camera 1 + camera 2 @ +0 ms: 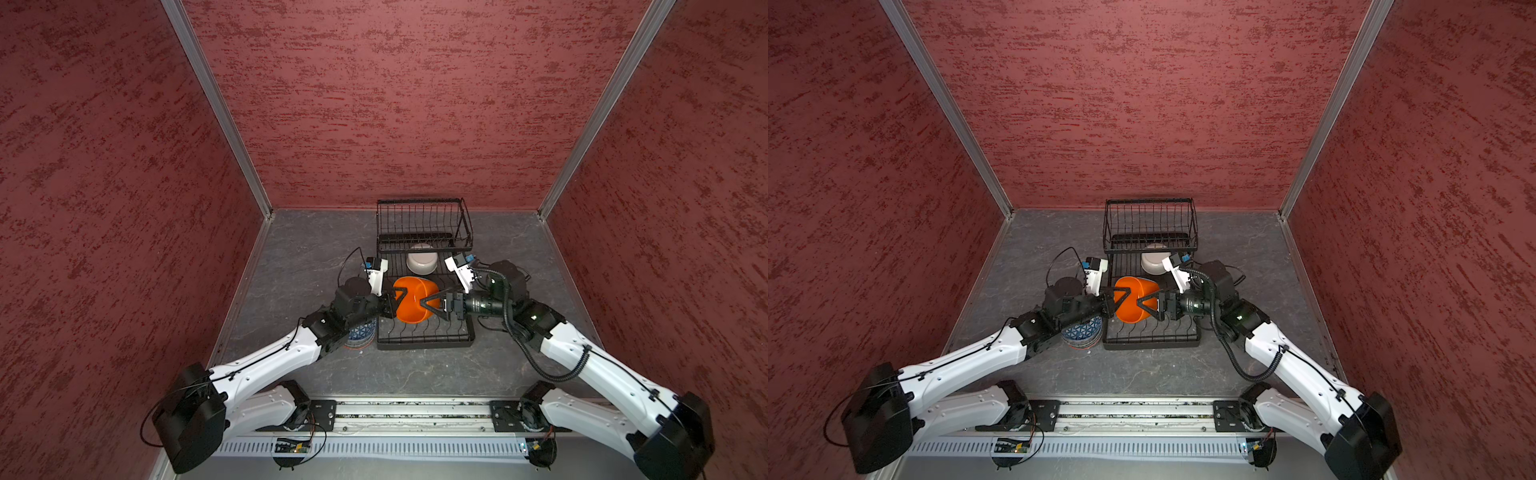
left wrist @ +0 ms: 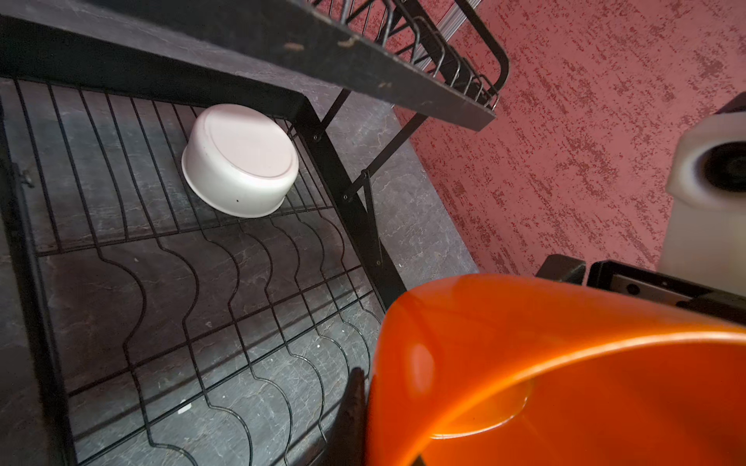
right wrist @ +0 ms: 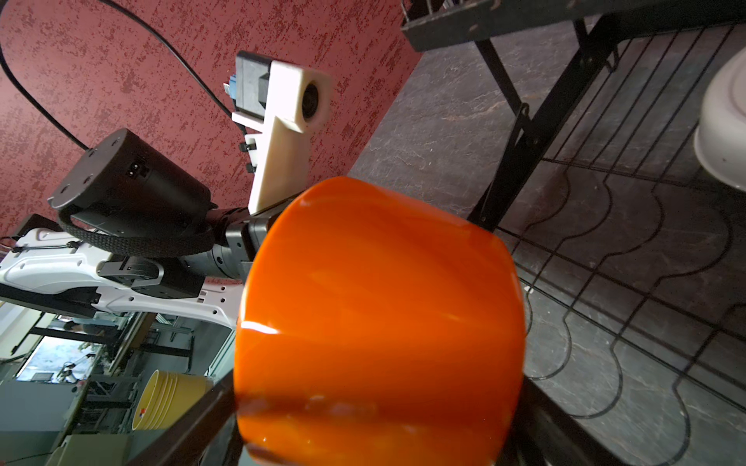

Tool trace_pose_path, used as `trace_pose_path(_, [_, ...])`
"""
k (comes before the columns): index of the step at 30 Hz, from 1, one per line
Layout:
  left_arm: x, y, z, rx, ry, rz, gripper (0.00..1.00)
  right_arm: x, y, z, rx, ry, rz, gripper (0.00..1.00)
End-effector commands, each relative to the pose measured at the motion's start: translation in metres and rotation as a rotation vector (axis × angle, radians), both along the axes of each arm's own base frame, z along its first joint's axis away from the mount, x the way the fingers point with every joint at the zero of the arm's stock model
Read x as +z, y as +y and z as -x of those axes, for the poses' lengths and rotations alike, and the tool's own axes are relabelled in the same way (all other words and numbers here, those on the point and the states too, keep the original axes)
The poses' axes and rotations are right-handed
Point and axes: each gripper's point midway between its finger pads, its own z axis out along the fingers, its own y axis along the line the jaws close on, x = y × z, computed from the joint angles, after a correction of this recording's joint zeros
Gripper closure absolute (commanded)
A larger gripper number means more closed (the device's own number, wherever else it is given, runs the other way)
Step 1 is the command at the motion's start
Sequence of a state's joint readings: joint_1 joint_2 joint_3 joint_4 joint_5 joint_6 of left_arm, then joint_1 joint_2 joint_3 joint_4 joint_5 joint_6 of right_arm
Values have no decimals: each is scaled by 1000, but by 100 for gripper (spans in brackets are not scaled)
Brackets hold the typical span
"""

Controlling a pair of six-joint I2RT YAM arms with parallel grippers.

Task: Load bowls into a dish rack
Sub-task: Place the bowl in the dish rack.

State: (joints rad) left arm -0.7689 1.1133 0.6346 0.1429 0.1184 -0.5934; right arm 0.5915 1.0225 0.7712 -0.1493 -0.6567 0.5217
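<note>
An orange bowl (image 1: 413,303) (image 1: 1133,305) hangs tipped on its side over the base tray of the black wire dish rack (image 1: 424,341) (image 1: 1150,343). My left gripper (image 1: 397,297) (image 1: 1119,297) is shut on its rim; one dark finger (image 2: 355,403) lies against the bowl's outer wall (image 2: 565,383). My right gripper (image 1: 432,308) (image 1: 1148,308) stands open around the bowl's body (image 3: 379,282), one finger close on each side. A plain white bowl (image 1: 422,262) (image 1: 1154,262) (image 2: 242,161) lies upside down in the tray, under the raised basket.
A stack of patterned bowls, the top one blue and white (image 1: 359,334) (image 1: 1081,332), stands on the grey table left of the rack, half under my left arm. The raised basket (image 1: 424,224) holds nothing. Red walls enclose three sides.
</note>
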Motion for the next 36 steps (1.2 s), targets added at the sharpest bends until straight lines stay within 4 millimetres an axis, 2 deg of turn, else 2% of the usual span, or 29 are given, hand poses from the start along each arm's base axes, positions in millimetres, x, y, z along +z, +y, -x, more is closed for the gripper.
trace_pose_path(1, [20,-6,-6,-3,-70,42,100,1,3,2,25,5,-22,11])
trace_pose_path(26, [20,-4,-11,9,-73,7,100,-1,-1,-6,-13,-45,-10,15])
trace_pose_path(30, [20,-6,-11,1,-75,6,100,-1,0,-6,-6,-51,-11,8])
trace_pose_path(36, [21,-9,-13,-3,-75,5,100,-3,2,-8,-4,-46,-8,4])
